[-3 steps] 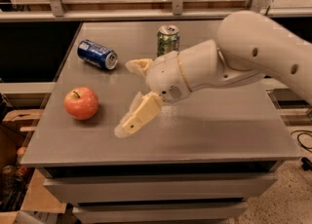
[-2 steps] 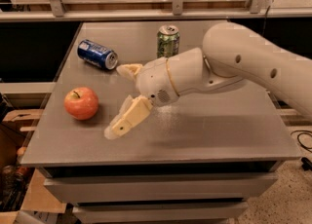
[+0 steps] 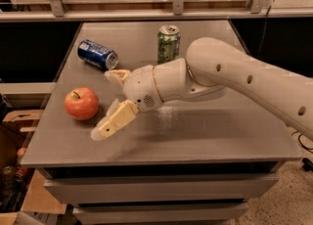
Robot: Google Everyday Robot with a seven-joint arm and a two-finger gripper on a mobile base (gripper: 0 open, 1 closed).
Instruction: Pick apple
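Observation:
The apple [image 3: 81, 103] is round and red-orange with a short dark stem. It rests on the grey table [image 3: 205, 131] near its left edge. My gripper [image 3: 104, 104] hangs just above the table, right of the apple and close to it. Its two cream fingers are spread wide apart, one finger [image 3: 112, 123] toward the front and the other toward the back, with nothing between them. The open side faces the apple. The white arm reaches in from the right.
A blue soda can [image 3: 97, 55] lies on its side at the back left of the table. A green can [image 3: 168, 43] stands upright at the back middle, just behind the arm. A shelf rail runs behind the table.
My gripper has moved left across the table toward the apple, and the arm has stretched further left. The apple and both cans have not moved.

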